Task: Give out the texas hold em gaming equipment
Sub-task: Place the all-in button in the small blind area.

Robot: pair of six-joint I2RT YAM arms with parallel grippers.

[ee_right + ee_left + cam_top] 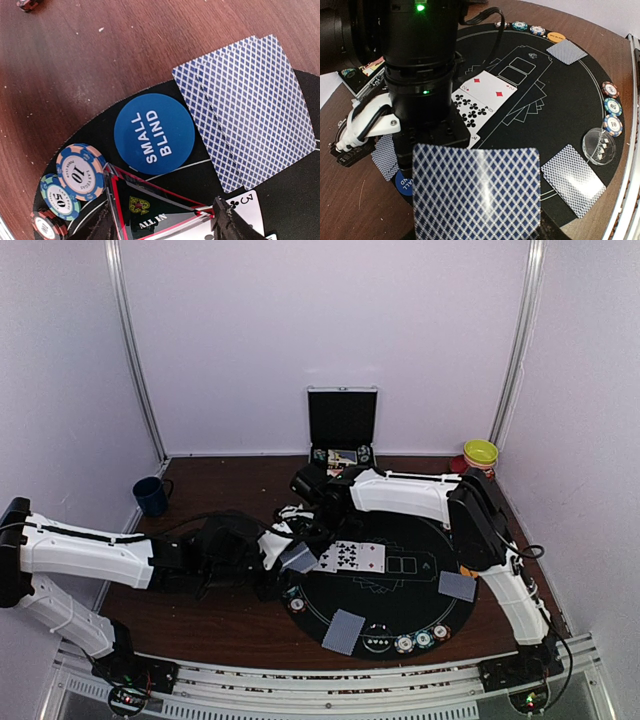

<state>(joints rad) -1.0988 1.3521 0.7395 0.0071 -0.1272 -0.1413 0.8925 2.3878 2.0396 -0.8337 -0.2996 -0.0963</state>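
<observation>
Counter (230, 620), read left to right.

- Far left: dark blue mug (152, 495), standing off the mat.
- Left jaws: clamped on a deck of cards, back up, held flat above the left rim of the round black mat (400, 592) (the deck hides the fingertips in the wrist view).
- Right jaws: clamped on a clear triangular ALL IN plaque (150, 212), low over the mat's left edge.
- Beneath them: blue SMALL BLIND button (153, 134), with two overlapped face-down cards (250, 110) just beside it. The 10 chip (80, 172) and 50 chip (60, 196) touch each other.
- Mat centre: face-up cards (350, 556) in a row.
- Near rim: face-down near cards (344, 631), then a chip row (420, 640).
- Right rim: face-down right cards (457, 586).
- Back wall: open silver case (342, 420).
- Far right corner: stacked cups (480, 452).
</observation>
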